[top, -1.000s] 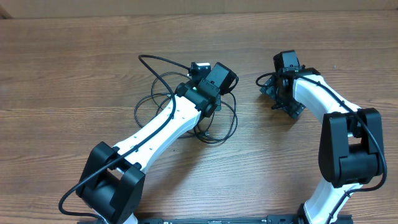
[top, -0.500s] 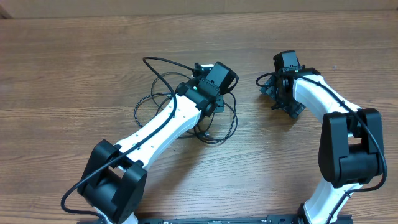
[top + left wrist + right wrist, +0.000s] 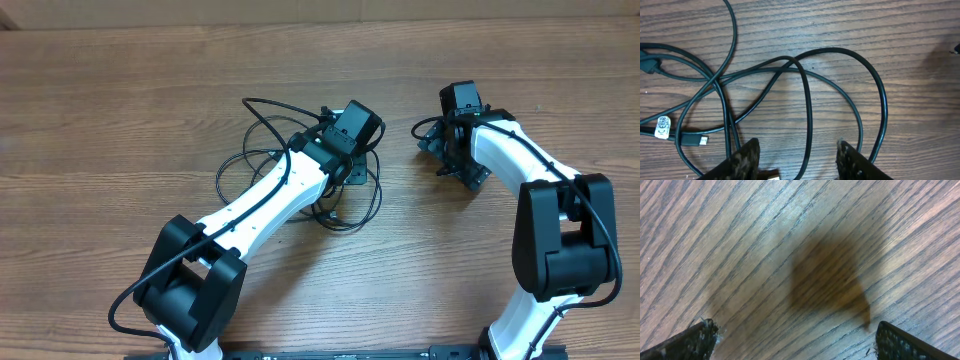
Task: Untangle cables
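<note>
From above, two arms reach over the wooden table [image 3: 120,100]. The left arm [image 3: 270,195] stretches diagonally and bends down over one tangle of thin black cables [image 3: 250,150] at mid-table. The right arm [image 3: 520,160] hooks inward, well apart from them.

Left wrist: the left gripper [image 3: 800,160] stands partly spread, with one strand lying loose between its fingers, ungripped. Two plug ends show.

Right wrist: the right gripper [image 3: 797,337] is spread wide over wood, holding nothing.

Two arms, left arm [image 3: 265,200] and right arm [image 3: 510,150]; two end effectors, left end effector [image 3: 797,147] and right end effector [image 3: 795,330]; one surface [image 3: 120,100]; one heap of cables [image 3: 808,100], strands too tangled to count; two plug ends [image 3: 692,140].
</note>
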Robot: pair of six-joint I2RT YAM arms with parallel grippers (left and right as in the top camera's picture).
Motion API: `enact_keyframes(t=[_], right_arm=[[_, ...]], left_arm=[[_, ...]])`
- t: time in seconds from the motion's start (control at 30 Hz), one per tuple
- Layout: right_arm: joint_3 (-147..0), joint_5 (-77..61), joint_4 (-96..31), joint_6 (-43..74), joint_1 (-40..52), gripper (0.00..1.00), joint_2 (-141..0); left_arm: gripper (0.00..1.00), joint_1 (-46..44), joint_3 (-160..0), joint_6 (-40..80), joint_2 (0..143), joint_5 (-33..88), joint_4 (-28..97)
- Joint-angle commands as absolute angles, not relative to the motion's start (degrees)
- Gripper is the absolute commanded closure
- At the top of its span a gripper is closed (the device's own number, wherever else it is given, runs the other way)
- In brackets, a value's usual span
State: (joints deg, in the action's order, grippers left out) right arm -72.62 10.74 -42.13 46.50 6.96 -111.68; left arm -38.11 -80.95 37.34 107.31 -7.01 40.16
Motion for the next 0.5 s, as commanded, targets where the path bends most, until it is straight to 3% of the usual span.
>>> enact_keyframes(t=[0.0,0.23,0.47], right_arm=[[-72.4,11.2,-42.0,46.7,6.9,0.0,-111.1],[-72.4,11.2,-42.0,46.7,6.9,0.0,-111.1],[-72.4,11.2,-42.0,46.7,6.9,0.0,-111.1]], left_arm=[[0.48,-37.9,-81.4,37.3,108.2,-9.6,39.9],[0.32,-37.9,-81.4,37.3,108.2,-18.6,40.2],[0.31,-37.9,-81.4,37.3,108.2,-17.7,40.2]])
